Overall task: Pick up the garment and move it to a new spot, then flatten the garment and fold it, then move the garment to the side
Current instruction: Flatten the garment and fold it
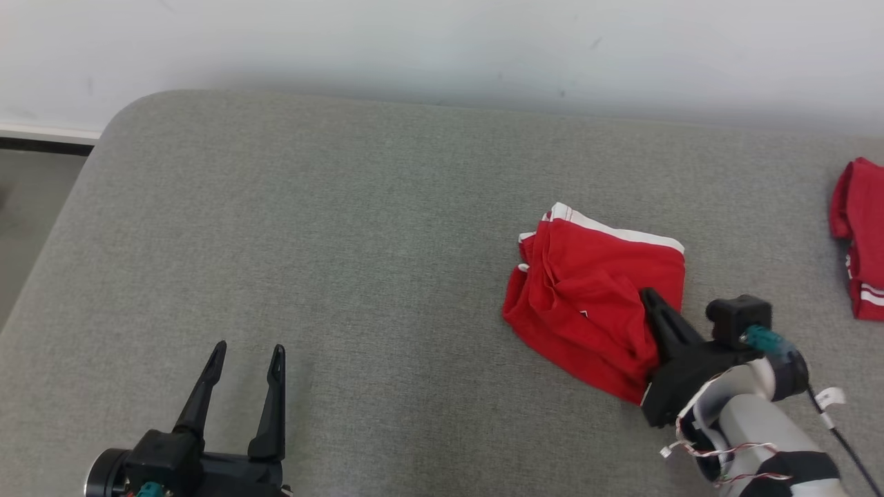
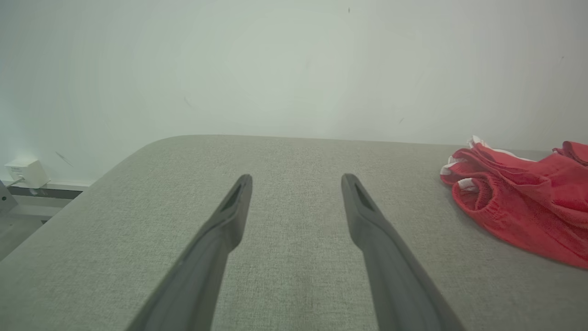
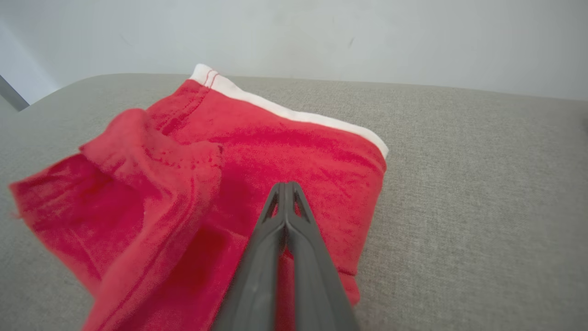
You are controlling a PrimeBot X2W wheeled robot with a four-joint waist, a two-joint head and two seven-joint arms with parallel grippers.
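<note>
**Right gripper** [image 3: 285, 186]: jaws together, tips pressed into the near right edge of the garment [image 3: 275, 151]. A fold seems pinched between them.

**Left gripper** [image 1: 248, 347]: jaws apart and empty, over bare worktop [image 1: 345, 241], well apart from the garment.

**Garment:** red cloth with a white band along its far edge, lying crumpled right of centre on the grey worktop.

**Handling, as judged:** light, limp and soft, not fragile. It will likely sag and unfold when lifted, and loose layers may slide free. The firmest hold looks to be the stitched white band or a hem corner.

**Views:**
- The right wrist view gives the shut tips and the raised fold beside them, close up.
- The head view adds both grippers and a second red garment [image 1: 860, 235] at the worktop's right edge.
- The left wrist view shows a gathered, elastic-looking edge on the garment's left side.
</note>
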